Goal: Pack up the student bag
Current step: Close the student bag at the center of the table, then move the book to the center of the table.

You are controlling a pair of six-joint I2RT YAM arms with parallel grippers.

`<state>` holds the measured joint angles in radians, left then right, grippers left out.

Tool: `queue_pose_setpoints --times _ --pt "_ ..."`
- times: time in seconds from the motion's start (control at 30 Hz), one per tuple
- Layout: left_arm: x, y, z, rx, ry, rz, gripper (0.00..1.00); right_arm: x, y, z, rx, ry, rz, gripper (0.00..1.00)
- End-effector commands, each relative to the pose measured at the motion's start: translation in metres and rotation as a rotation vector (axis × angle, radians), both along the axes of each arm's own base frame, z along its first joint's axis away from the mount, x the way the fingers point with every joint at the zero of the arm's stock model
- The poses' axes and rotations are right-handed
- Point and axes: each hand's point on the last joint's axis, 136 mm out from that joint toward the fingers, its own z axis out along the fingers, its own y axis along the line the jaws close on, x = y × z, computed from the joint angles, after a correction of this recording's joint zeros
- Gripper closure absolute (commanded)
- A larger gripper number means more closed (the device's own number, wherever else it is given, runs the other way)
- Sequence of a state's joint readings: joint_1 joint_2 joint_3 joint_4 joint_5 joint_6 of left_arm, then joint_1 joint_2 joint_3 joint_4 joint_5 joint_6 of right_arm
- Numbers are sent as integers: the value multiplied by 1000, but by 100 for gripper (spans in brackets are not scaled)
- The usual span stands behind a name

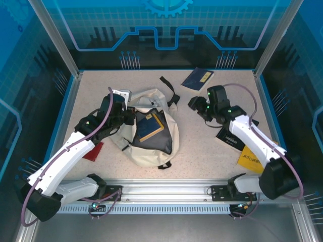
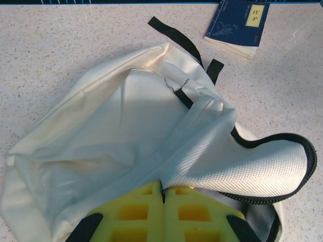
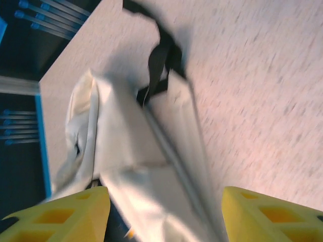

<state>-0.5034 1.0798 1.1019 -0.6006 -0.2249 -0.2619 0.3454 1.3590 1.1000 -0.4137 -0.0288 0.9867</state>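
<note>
Left fingers (image 2: 162, 200): yellow and pressed shut; they pinch the edge of the bag's white flap
Student bag (image 1: 151, 146): cream and soft; it lies flat in the middle of the counter (image 1: 202, 151), between the two arms; its mouth is open
Book in the bag (image 1: 150, 126): dark blue with a tan edge; it lies in the open mouth
Black strap (image 1: 169, 86): it lies on the counter at the far end of the bag
Right fingers (image 1: 194, 104): spread apart about halfway; they hold nothing; they hang just right of the bag; the wrist picture is blurry
Blue book (image 1: 198, 78): on the counter at the far side, apart from the bag
Black book (image 1: 227, 138): on the right side, partly under the right arm
Yellow book (image 1: 252, 159): near the right edge, beside the black book
Red thing (image 1: 94, 151): flat; it peeks out under the left arm; I cannot tell what it is
</note>
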Motion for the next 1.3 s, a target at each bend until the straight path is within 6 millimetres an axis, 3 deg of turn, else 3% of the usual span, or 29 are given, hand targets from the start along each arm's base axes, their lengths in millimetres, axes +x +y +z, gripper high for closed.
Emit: queue_pose_setpoints --times 0.0,0.07,0.13,0.2,0.27,0.47,0.63,0.8,1.07,1.27 --pt "-7 -17 0 -67 26 -98 95 36 -22 -13 -130 19 8 39" --pt "-11 -27 -4 -115 62 -130 61 67 -31 -26 -167 46 -4 40" --pt "-13 -29 -6 -149 84 -117 33 93 -37 -40 -179 78 -10 41" --pt "-14 -27 -10 -172 101 -85 16 116 -42 -54 -184 96 -19 41" --pt "-14 -26 -14 -196 118 -52 7 139 -43 -68 -183 112 -21 41" --pt "-10 -25 -25 -234 145 0 1 190 -42 -97 -145 125 -25 43" --pt "-7 -25 -29 -241 145 20 1 213 -45 -123 -94 170 -68 47" --pt "-4 -26 -30 -239 147 22 1 216 -54 -143 -94 236 -134 47" --pt "-2 -25 -31 -228 150 25 1 225 -63 -154 -59 240 -143 48" --pt "1 -27 -33 -223 155 28 1 217 -78 -158 -124 274 -182 45"
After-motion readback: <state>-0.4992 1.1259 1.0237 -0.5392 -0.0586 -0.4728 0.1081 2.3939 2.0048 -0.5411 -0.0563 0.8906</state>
